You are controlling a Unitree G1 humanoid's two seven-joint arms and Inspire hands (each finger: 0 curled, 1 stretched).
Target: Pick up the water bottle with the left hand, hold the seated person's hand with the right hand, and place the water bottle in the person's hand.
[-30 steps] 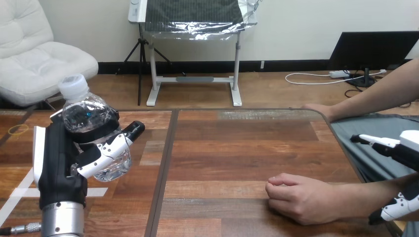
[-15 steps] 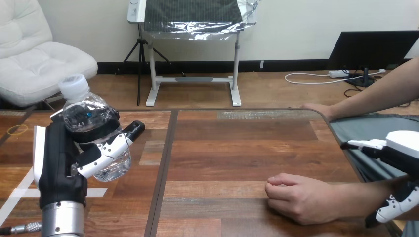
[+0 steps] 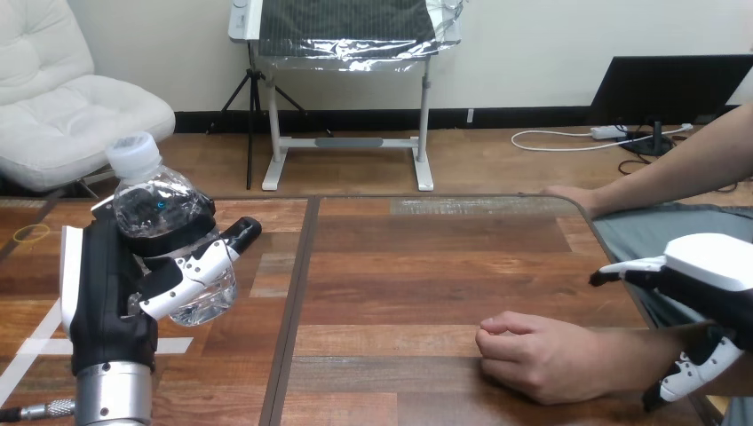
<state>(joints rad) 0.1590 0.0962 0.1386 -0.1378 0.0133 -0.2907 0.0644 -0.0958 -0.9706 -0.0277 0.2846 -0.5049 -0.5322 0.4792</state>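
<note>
Head view: water bottle (image 3: 160,200) clasped by left hand (image 3: 107,284) near tabletop's (image 3: 444,266) left edge, for handover; right hand (image 3: 715,266) open beside person's hand (image 3: 546,355), unclasped.

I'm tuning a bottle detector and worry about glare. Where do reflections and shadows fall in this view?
Head view: the clear plastic water bottle with a white cap, gripped by the left hand, carries small bright glints. Head view again: the brown wooden table shows a pale sheen near its far edge, and a soft shadow lies under the person's closed hand.
</note>
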